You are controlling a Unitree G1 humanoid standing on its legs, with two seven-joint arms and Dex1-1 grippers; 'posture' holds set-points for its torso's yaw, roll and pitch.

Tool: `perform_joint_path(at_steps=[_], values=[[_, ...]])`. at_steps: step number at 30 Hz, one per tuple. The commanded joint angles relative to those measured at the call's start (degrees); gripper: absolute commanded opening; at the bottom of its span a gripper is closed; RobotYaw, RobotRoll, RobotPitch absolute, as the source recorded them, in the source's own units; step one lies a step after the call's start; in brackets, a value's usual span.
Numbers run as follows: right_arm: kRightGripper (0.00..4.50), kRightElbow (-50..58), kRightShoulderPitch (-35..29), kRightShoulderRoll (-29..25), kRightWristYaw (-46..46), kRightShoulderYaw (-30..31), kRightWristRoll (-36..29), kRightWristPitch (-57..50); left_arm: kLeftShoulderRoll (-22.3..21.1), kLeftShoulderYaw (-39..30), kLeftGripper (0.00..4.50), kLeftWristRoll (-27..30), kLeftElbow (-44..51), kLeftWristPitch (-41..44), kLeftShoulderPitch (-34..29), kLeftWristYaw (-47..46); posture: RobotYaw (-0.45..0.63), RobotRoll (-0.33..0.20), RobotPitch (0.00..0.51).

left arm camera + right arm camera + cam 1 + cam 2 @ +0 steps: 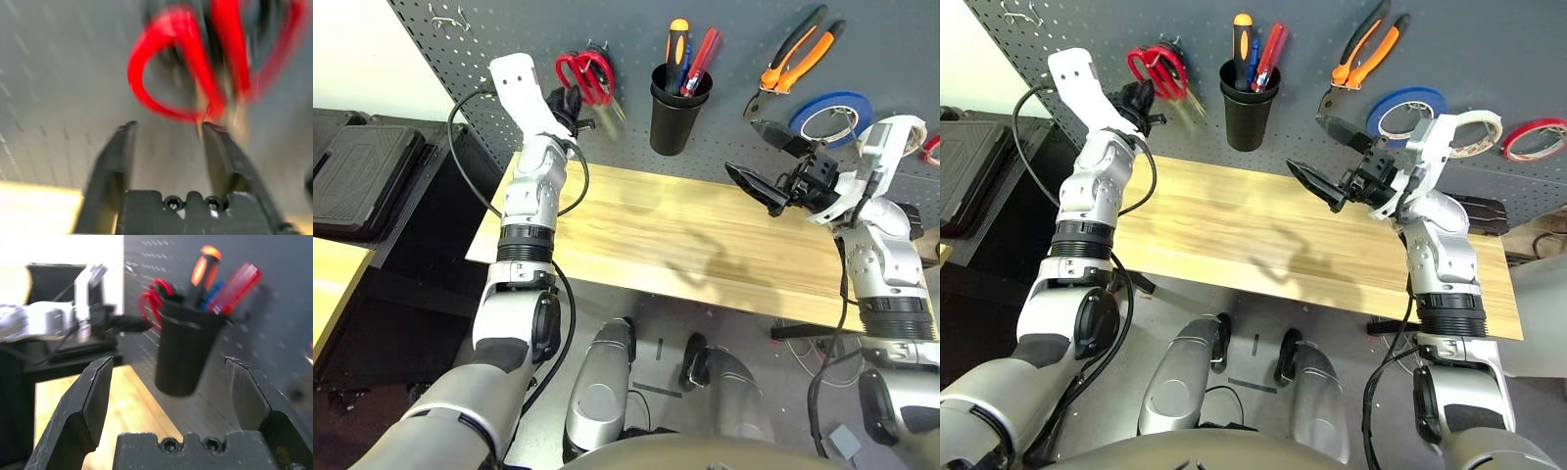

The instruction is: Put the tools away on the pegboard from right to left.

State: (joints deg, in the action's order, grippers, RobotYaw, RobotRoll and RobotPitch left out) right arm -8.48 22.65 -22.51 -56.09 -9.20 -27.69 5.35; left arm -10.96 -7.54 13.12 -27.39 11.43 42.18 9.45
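Left gripper (168,147) raised at the pegboard's (724,24) left part, fingers spread and holding nothing, tips just below the red-handled scissors (585,74), which hang on the board near its left end; the scissors read blurred, so they may be swinging on their hook, a judgement only. Next along, the black cup (677,110) sits on the board above the table's (656,235) far edge, with the slim screwdriver (676,44) standing in it beside a red-handled and a blue-handled tool. Right of the cup, orange-and-black pliers (795,54) hang on the board; just below them a blue tape ring (830,116); the whitish tape ring (1474,132) hangs behind the right wrist. Right gripper (768,162) hovers over the table's right part, jaws wide apart, empty. All the tools look stowed, tabletop bare wood. Risk from here: the left fingers stand close under the scissors, so a careless pull-back could catch a handle loop and lift it off the hook; the right wrist, near the whitish ring, could knock it loose.
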Motion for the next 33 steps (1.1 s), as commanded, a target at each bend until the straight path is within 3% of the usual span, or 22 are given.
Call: perform_joint_path(at_steps=[1,2,3,12,27,33], values=[[4.50,-0.2,-3.1,0.8,2.2,0.6,2.5,2.1,-1.7,2.6,4.02,-2.0,4.4,-0.5,-7.3,4.1,0.20,0.000,0.182],[4.50,-0.3,-3.7,1.1,2.9,0.6,3.0,2.5,-2.2,3.0,4.43,-2.1,5.3,-0.8,-9.1,5.0,0.20,0.000,0.187],[4.50,-0.5,-4.3,1.4,3.6,0.6,3.7,3.1,-2.6,3.3,4.47,-2.3,6.2,-1.0,-11.0,5.7,0.20,0.000,0.187],[4.50,-2.8,-7.4,4.2,13.3,-1.2,8.4,8.4,-4.6,1.4,4.47,-2.4,10.6,-9.8,-21.5,9.3,0.20,0.000,0.192],[4.50,-22.9,-4.7,0.8,35.1,-11.2,14.3,18.6,-6.3,-5.7,4.47,-2.3,-1.0,-26.3,-20.7,8.5,0.12,0.000,0.164],[4.50,-29.1,-3.6,-0.5,42.5,-14.5,14.5,20.2,-7.6,-6.6,4.47,-1.8,-5.2,-28.8,-20.9,9.4,0.09,0.000,0.150]])
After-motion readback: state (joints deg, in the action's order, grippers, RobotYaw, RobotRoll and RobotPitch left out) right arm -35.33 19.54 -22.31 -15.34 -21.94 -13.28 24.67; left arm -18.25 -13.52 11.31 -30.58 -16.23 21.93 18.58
